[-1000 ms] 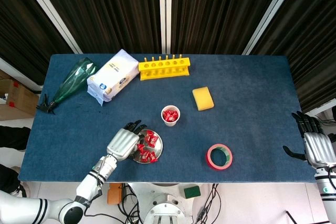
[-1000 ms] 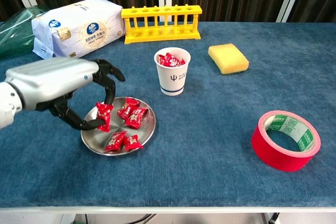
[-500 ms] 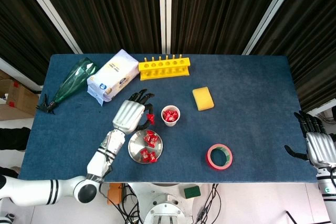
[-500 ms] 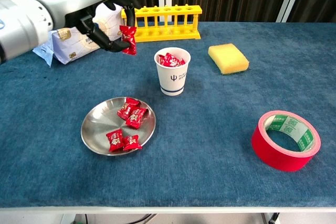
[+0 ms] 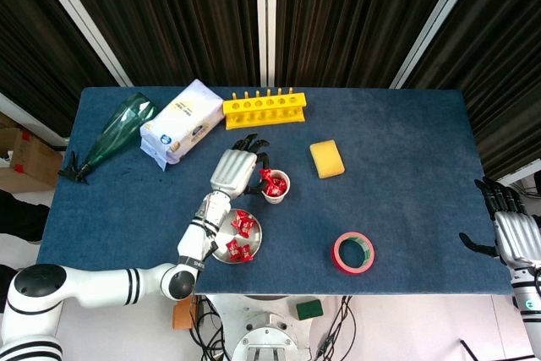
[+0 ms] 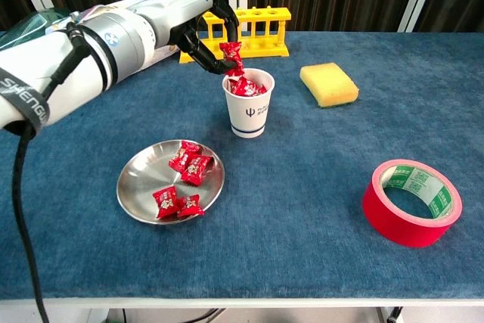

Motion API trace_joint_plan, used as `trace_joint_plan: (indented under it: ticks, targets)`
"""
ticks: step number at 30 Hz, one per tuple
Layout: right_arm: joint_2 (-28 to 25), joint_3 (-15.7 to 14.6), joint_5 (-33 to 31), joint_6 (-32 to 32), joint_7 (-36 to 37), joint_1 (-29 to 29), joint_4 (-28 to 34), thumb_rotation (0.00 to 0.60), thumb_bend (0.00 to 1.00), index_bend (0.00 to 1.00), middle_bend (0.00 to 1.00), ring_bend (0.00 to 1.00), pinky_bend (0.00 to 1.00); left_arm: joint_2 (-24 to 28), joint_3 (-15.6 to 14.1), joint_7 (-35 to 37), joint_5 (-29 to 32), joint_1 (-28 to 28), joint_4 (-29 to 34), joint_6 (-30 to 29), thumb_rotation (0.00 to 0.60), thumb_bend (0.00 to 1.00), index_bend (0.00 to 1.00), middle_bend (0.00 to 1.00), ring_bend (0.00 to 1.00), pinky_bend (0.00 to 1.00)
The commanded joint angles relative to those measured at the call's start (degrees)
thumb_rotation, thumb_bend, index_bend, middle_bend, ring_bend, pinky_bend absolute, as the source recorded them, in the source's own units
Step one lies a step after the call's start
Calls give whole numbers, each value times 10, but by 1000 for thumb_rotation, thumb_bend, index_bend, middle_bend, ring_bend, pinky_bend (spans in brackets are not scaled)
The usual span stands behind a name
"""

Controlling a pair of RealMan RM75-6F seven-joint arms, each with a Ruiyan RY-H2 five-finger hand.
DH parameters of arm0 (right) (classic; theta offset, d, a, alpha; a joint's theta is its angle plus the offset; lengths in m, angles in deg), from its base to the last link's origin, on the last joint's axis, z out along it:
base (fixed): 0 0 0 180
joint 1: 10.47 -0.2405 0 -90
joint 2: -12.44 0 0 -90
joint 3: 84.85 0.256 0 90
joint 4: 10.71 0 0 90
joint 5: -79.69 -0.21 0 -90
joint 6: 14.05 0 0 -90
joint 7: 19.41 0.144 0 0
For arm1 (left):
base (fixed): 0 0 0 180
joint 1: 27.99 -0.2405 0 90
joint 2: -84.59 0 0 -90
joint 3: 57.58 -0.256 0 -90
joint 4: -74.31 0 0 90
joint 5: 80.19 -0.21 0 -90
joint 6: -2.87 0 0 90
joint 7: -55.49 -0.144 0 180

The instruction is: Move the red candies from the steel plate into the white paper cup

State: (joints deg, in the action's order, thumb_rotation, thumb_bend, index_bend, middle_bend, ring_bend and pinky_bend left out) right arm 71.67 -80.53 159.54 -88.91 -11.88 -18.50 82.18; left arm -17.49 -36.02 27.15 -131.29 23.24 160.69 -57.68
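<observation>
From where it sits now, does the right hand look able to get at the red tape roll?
Probably yes. The right hand hovers open at the table's right edge, and only bare blue cloth lies between it and the tape roll.

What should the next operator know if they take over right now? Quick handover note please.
Left hand: pinches a red candy just above the white paper cup, not yet released.
Right hand: holds nothing, at the table's right edge, fingers apart.
Done: several candies are in the cup.
Left: four candies on the steel plate, in front of the cup.
Next, probably: drop this one, go back to the plate.
</observation>
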Motion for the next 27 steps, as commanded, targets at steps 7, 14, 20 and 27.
trace_joint_plan:
  ticks: [7,14,20,27]
  targets:
    - [-3,0,2,-2,6,1,0,600,203,0,0,0,0,-6,-12,-2,17,15,-17,18,600,309,292,184,64,169]
    - [-4,-1,4,-3,10,2,-1,600,204,0,0,0,0,0,-21,0,9,14,-7,10,600,311,209,183,64,169]
    - [-2,-1,2,0,7,1,-1,600,203,0,0,0,0,25,-32,1,-12,-3,46,-23,600,308,209,183,64,170]
    - [0,-1,-2,3,-1,-1,0,600,203,0,0,0,0,82,-76,-20,-39,-46,138,-68,600,290,233,183,64,170]
